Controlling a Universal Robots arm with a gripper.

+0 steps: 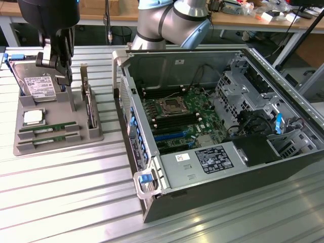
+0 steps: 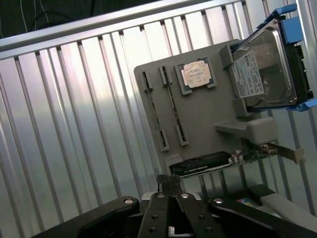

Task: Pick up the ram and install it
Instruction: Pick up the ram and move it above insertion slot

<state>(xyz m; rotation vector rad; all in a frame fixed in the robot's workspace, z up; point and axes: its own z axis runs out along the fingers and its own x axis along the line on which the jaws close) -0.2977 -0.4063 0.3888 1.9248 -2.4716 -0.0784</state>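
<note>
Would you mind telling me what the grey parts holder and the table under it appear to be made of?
Grey parts holder: likely matte plastic, with a uniform dull grey surface. Table: apparently bare metal, probably aluminium; its ribbed slats reflect light brightly.

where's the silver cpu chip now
The square silver cpu chip lies on the grey tray at the exterior view's left, between the hard drive and green ram strips.
</note>
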